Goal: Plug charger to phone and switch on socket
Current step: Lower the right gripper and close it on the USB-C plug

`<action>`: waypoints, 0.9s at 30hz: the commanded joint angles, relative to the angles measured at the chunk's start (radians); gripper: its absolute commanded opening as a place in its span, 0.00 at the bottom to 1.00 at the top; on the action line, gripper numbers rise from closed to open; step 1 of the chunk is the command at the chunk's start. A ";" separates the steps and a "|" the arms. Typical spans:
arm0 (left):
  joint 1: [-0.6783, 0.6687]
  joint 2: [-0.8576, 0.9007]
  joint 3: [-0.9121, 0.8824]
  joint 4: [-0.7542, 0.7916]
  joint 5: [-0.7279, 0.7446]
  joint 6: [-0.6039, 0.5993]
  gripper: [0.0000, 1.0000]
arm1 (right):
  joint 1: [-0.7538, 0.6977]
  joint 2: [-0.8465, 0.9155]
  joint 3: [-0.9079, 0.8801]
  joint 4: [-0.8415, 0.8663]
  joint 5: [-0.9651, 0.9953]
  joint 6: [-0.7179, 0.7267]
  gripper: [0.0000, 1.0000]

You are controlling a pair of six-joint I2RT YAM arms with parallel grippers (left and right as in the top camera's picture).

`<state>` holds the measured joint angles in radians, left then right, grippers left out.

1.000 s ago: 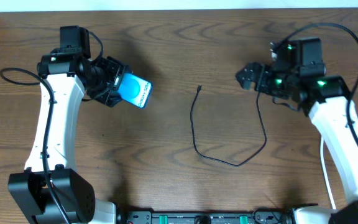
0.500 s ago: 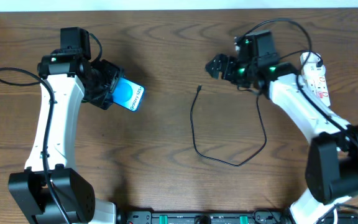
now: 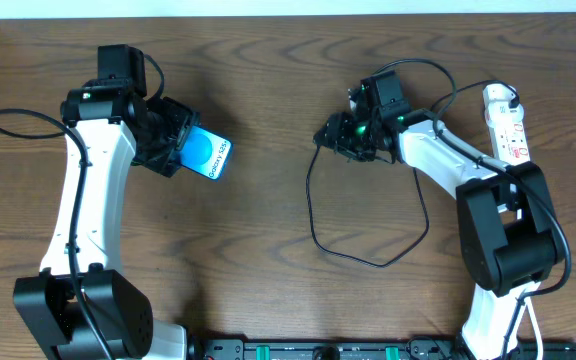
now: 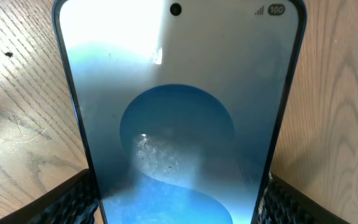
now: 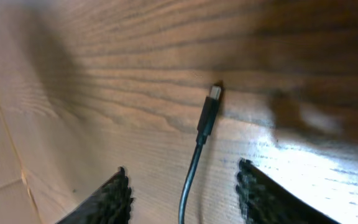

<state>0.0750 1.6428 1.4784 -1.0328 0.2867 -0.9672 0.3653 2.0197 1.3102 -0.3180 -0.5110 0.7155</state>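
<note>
Status: early stage, no connection made. The left fingers are closed on the phone, gripping it by its side edges with the lit screen facing up, above the left of the table. The right fingers stand apart, straddling the connector of the charging cable, which lies on the table ungrasped. Remaining steps: grasp the connector, insert it into the phone, and switch on the power strip at the far right. Its switch position cannot be determined.
</note>
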 commanded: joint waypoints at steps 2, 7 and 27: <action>-0.014 0.004 -0.005 -0.002 0.045 -0.003 0.56 | 0.022 0.046 0.014 0.003 -0.037 0.009 0.50; -0.022 0.004 -0.005 -0.003 0.045 -0.007 0.56 | 0.037 0.077 0.014 0.013 -0.060 0.010 0.50; -0.022 0.004 -0.005 -0.006 0.045 -0.006 0.56 | 0.042 0.126 0.014 0.098 -0.045 0.100 0.48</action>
<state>0.0540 1.6428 1.4784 -1.0370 0.3195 -0.9684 0.4007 2.1204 1.3140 -0.2150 -0.5846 0.8005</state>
